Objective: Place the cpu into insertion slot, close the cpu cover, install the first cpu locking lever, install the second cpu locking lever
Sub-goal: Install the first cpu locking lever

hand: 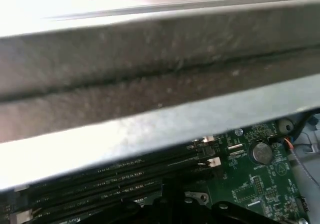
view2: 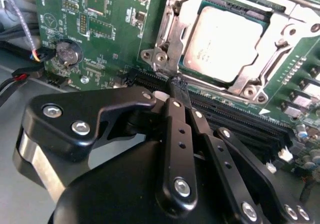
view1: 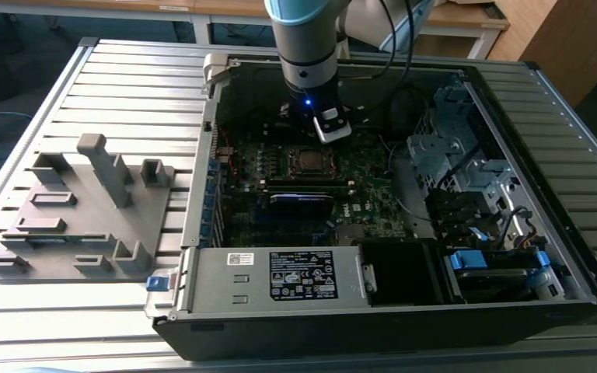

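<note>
One dull silver square cpu (view2: pixel 224 43) under metal cpu cover (view2: pixel 172 31).

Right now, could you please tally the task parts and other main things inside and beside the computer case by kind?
cpu, seated under the cover: 1
cpu cover: 1
gripper: 1
coin battery: 1
grey fixture beside the case: 1
Total: 5

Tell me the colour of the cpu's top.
Dull silver-grey metal; the cpu shows best in the second wrist view, seated under the cpu cover.
</note>
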Action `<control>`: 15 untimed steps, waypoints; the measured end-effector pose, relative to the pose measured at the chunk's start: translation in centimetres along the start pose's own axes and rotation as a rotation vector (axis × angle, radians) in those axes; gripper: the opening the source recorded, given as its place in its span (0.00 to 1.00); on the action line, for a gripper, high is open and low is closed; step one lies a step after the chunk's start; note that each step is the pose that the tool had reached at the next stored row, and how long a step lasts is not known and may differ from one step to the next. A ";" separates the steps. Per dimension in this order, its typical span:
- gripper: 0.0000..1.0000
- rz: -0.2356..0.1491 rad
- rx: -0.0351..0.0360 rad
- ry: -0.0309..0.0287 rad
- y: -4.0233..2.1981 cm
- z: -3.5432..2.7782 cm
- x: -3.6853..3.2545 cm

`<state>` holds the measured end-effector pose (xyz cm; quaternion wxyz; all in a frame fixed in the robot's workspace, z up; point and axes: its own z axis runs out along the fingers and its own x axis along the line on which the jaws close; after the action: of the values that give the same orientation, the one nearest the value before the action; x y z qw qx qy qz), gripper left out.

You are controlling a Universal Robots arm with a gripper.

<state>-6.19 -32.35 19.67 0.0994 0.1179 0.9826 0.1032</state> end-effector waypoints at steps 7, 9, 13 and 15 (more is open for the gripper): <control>0.10 0.000 0.0001 0.0000 0.36 -1.54 -0.28; 0.10 0.000 0.0001 0.0000 0.47 -1.98 -0.35; 0.10 0.000 0.0002 0.0000 0.67 -2.84 -0.50; 0.10 -0.001 0.0021 -0.0006 0.68 -2.84 -0.51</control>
<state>-6.18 -32.34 22.63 0.0997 0.1177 0.9828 0.1021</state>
